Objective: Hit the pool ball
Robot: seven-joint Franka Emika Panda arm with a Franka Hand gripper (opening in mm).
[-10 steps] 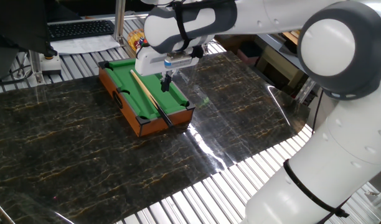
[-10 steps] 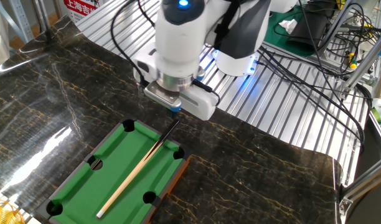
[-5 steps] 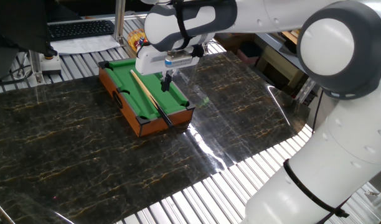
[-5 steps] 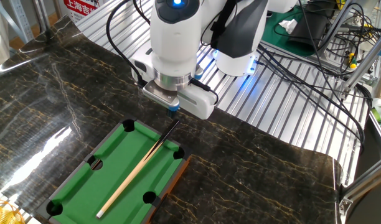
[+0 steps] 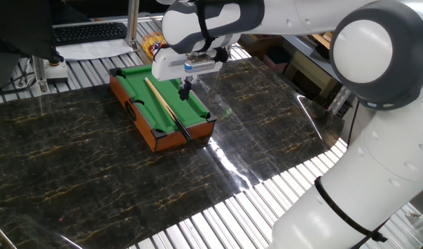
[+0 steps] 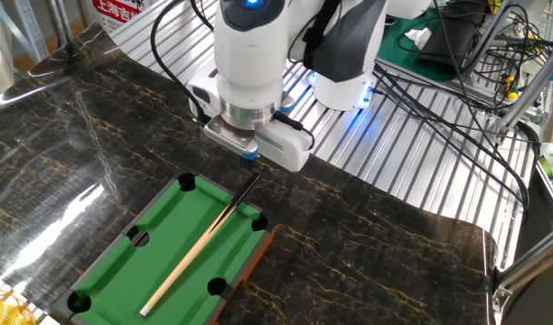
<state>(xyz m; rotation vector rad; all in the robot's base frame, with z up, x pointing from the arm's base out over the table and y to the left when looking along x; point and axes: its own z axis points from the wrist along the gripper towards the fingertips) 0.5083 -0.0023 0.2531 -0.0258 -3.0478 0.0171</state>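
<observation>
A small wooden pool table point(image 5: 153, 135) with green felt point(image 6: 168, 248) stands on the dark marble top. A wooden cue stick point(image 5: 160, 101) lies diagonally on the felt, and its dark end sticks out over the near rim point(image 6: 250, 187). My gripper point(image 5: 186, 88) hangs well above the felt at the table's near right end, beside the cue's dark end. Its fingers stand close together and hold nothing. In the other fixed view only its tip point(image 6: 249, 161) shows under the white hand. The orange pool ball is not in view in either frame.
A bag of multicoloured small balls point(image 5: 151, 45) lies behind the pool table, near a keyboard point(image 5: 90, 31). A yellow net point(image 6: 4, 305) shows at the bottom left. Cables point(image 6: 439, 90) run over the slatted metal surface behind the arm.
My gripper has risen a little. The cue stick and the pool table have not moved.
</observation>
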